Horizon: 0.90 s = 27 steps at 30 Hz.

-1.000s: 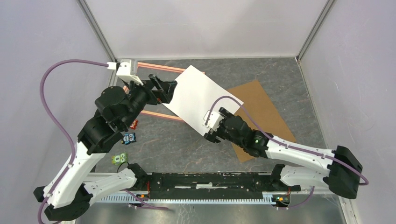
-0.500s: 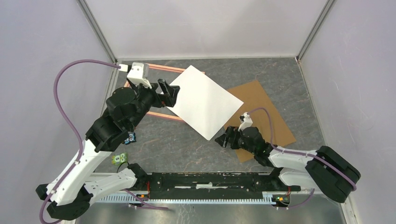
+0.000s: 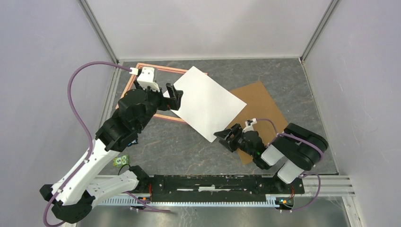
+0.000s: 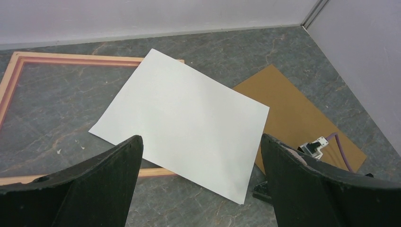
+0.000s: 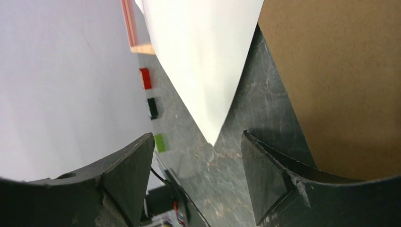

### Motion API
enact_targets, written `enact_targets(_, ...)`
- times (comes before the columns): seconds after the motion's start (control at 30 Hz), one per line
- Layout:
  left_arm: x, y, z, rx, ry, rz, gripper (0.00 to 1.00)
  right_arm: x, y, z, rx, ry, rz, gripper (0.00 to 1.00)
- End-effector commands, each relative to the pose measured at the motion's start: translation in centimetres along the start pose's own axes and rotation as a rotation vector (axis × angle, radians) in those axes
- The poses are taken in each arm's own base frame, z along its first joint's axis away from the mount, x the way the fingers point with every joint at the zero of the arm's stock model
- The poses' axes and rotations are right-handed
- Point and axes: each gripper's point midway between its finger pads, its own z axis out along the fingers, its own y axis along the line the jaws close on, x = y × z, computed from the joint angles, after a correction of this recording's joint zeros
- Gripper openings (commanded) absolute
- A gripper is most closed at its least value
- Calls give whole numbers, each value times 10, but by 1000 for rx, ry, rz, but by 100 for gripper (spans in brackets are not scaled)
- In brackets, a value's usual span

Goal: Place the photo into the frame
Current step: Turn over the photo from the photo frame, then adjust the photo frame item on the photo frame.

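Note:
The photo (image 3: 206,101) lies white side up and slanted. Its left part covers the right end of the pink frame (image 3: 142,66), and its right edge overlaps the brown board. In the left wrist view the photo (image 4: 184,116) lies below my left gripper (image 4: 201,142), which is open and holds nothing; the frame (image 4: 19,60) shows at left. From above, my left gripper (image 3: 174,97) hovers at the photo's left edge. My right gripper (image 3: 226,137) is low by the photo's near corner, open and empty. In the right wrist view, my right gripper (image 5: 197,139) stands just short of the photo (image 5: 203,56) corner.
A brown backing board (image 3: 265,111) lies right of the photo, also seen as the board (image 5: 340,71) close by the right finger. Small coloured blocks (image 3: 121,161) sit near the left arm's base. Purple walls enclose the table on three sides.
My right gripper came down by the photo's near corner, its jaws narrowing. The left arm sank and turned a little, uncovering more of the frame's left end. The photo stays flat.

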Motion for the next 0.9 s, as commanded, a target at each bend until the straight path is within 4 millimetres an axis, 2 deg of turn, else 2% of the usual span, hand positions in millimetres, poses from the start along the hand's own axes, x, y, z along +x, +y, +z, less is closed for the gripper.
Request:
enact_targets(0.0,-19,3,-4,0,-78,17,100,-19,19,17,-70,-100,119,73)
enact_targets(0.13,-18,3,-4,1,-80,17,100,-20,22,33,-96,-112,154,69)
enact_targets(0.43,-15,3,-2,2,-71,15,100,-43,30,59,-108,-232,123,61)
enact_targets(0.57,-14,4,-1,-5,-69,14,100,-55,35,71,-120,-294,112,47)
enact_targets(0.63,-13,6,0,-11,-71,15,100,-60,39,75,-135,-307,105,36)
enact_targets(0.7,-13,7,0,-17,-72,17,100,-58,44,80,-144,-272,80,20)
enact_targets(0.77,-13,8,0,-21,-74,19,100,-53,47,82,-134,-225,42,12)
enact_targets(0.87,-9,9,3,-32,-68,25,100,-46,46,86,-110,-139,-40,8)
